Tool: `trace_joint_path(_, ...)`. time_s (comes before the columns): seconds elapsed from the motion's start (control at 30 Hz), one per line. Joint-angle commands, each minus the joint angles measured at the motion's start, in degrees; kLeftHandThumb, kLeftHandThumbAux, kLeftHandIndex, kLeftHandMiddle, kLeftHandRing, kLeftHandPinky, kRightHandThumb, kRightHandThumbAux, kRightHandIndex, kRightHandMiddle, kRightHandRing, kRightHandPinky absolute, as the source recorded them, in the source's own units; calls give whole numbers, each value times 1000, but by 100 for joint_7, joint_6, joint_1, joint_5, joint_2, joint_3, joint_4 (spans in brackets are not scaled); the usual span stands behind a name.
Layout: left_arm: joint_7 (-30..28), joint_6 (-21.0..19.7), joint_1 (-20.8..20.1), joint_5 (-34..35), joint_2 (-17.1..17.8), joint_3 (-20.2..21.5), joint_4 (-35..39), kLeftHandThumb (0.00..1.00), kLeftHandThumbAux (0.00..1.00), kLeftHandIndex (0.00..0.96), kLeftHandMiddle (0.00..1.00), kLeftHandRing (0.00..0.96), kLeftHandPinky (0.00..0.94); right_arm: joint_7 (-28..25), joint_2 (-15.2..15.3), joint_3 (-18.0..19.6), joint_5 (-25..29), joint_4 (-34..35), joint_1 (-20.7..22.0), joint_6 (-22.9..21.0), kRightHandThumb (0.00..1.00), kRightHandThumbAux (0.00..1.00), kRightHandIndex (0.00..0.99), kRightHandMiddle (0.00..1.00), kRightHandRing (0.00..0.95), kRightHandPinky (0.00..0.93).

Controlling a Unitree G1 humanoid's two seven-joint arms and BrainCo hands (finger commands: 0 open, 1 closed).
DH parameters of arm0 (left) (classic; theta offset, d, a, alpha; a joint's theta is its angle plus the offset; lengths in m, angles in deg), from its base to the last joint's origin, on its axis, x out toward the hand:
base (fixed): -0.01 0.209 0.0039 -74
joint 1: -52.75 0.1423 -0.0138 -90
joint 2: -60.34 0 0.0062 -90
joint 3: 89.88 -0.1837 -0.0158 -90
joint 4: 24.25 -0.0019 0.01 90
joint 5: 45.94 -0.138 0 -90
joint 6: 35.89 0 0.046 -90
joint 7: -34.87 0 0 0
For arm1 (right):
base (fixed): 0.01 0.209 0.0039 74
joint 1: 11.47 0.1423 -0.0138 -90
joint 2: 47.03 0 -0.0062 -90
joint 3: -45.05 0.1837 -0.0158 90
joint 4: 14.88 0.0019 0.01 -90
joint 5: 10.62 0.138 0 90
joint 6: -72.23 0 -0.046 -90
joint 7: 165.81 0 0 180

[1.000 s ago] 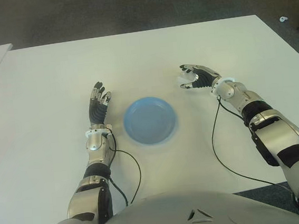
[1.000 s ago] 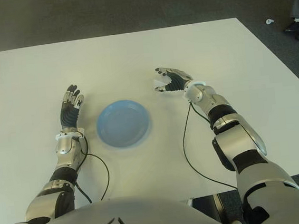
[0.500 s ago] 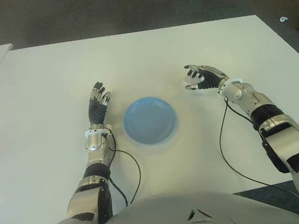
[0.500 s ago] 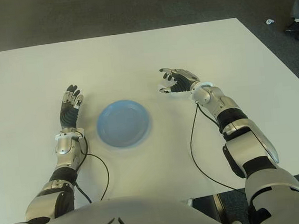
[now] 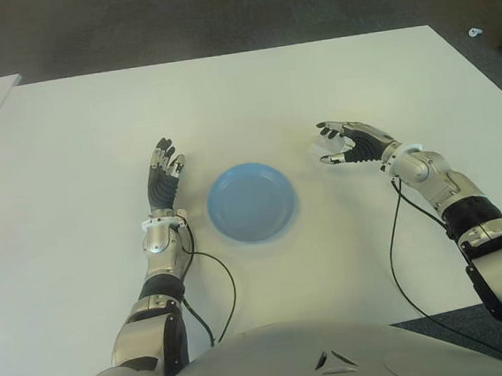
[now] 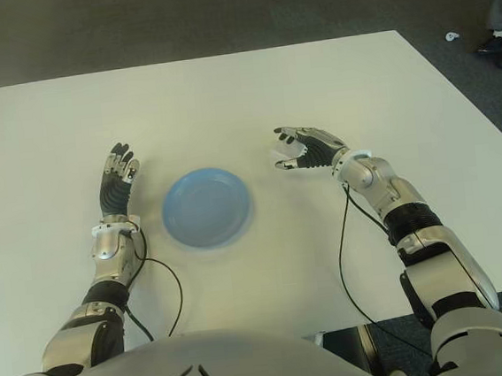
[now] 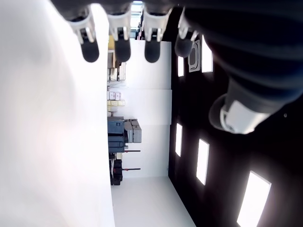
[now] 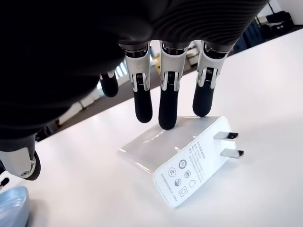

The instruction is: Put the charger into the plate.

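Right hand [image 5: 346, 141] shows in the left eye view to the right of the round light-blue plastic plate [image 5: 251, 201], a little farther from the robot than the plate, its dark fingers loosely curved over a small white block, the charger [image 5: 328, 150]. That white plug-in charger lies on the white table [image 5: 312, 84], near the plate but clear of its rim. The left hand [image 5: 164, 175] shows on the plate's other side, just beside it, fingers straight and spread, holding nothing.

From the right eye view the same layout holds, and the plate [image 6: 207, 206] is empty; nothing sits in its shallow well.

Seen by the left wrist camera, the left fingertips [image 7: 90, 47] are straight and apart, with the bright table surface to one side and the room beyond.

At the right wrist camera the charger [image 8: 180, 158] lies flat, printed face turned toward the camera and two metal prongs [image 8: 228, 144] pointing off to the side. Three fingertips [image 8: 168, 113] hang at its far edge, touching or nearly so, while the thumb [image 8: 19, 163] stands well apart, so the hand is not yet closed on it. A sound grasp, as I judge it, brings the thumb in against the near side, pinching the flat body rather than the prongs, before carrying it across to the plate.
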Motion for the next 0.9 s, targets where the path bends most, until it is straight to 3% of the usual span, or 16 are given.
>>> trace_joint_path(0.03,-77,-273,785,99,-130,64,-655,0,540,0,87,88,114,-475,39,23,102,315,-595,-276,0,422,0,183,230,203)
trace_joint_path(0.63,-93,-310,789,112,-114,73,-634,0,543,0,86,89,116,-693,-73,386,460,951,-1259,-389,0,394,0,71,113,142)
trace_joint_path(0.9,-92,-317,786,102,-105,65,-636,0,541,0,85,88,113,-688,-48,484,551,1360,-1680,-358,0,429,0,58,97,133)
